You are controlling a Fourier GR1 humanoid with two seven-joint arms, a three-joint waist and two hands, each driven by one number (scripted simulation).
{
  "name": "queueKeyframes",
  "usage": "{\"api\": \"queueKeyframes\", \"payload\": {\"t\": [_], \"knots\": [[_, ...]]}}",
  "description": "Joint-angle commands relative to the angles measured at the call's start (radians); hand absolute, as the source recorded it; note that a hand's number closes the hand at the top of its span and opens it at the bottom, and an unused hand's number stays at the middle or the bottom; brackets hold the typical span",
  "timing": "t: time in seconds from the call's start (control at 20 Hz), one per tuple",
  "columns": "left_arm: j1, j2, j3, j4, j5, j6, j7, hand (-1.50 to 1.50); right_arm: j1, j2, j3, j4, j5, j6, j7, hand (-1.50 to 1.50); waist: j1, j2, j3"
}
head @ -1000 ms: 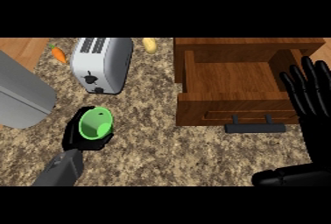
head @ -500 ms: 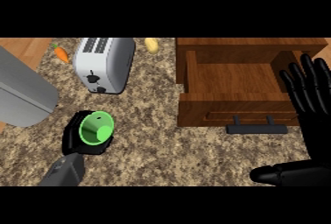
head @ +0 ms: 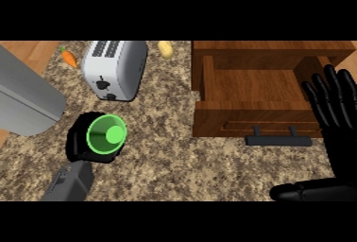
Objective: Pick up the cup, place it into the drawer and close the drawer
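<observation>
The green cup shows its round opening toward me at the left of the counter. My left hand is curled round it, black fingers wrapping its sides and hiding its body; the grey forearm comes up from the lower left. The wooden drawer stands pulled open at the right, nothing inside it, with its dark handle on the front panel. My right hand is open, fingers up, at the right edge beside the drawer, its thumb lying low along the bottom.
A silver toaster stands behind the cup. A carrot and a pale yellow item lie at the counter's back. A large grey metal object fills the left edge.
The left hand has shifted slightly right with the cup, whose opening now faces me more squarely. The right hand has barely moved.
</observation>
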Motion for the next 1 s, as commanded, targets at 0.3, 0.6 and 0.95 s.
{"api": "queueKeyframes", "payload": {"t": [0.3,0.6,0.95], "knots": [[0.054,-0.062,-0.138,-0.526,0.056,0.014,0.373,1.5,-0.034,-0.023,-0.031,-0.005,-0.034,-0.002,0.053,-1.5,0.005,-0.002,0.0],[0.007,-0.109,-0.203,-0.769,0.084,0.168,0.583,1.5,0.026,-0.01,0.006,-0.071,-0.012,0.002,0.06,-1.5,-0.006,0.001,0.0],[-0.207,-0.097,-0.186,-0.697,0.061,0.268,0.675,1.5,0.045,-0.034,-0.067,0.054,-0.042,0.072,-0.084,-1.5,-0.013,0.005,0.0]]}}
